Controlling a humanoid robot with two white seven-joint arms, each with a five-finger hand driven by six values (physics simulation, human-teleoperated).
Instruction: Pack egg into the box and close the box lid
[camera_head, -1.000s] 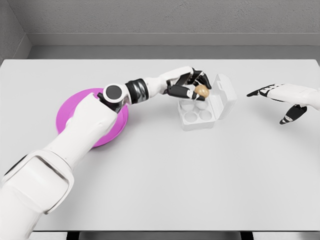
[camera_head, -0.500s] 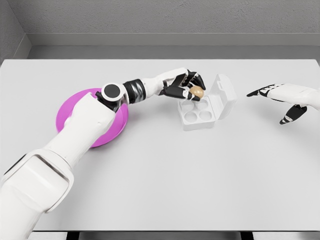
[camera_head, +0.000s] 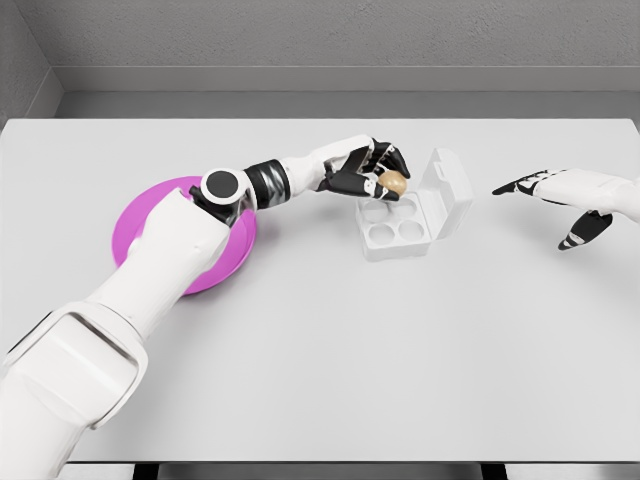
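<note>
- Gripping the egg, the left hand hovers at the box's eleven o'clock corner.
- Releasing off-centre could roll it across the table.
- At three o'clock, the right hand hangs empty, fingers spread.

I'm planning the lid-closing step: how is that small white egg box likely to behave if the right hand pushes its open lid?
The box looks thin-walled and small, so it is probably light and may slide on the smooth table rather than stay put. Its lid stands upright at the right side, so a push there could tip the box. The right hand is open and apart from it.
</note>
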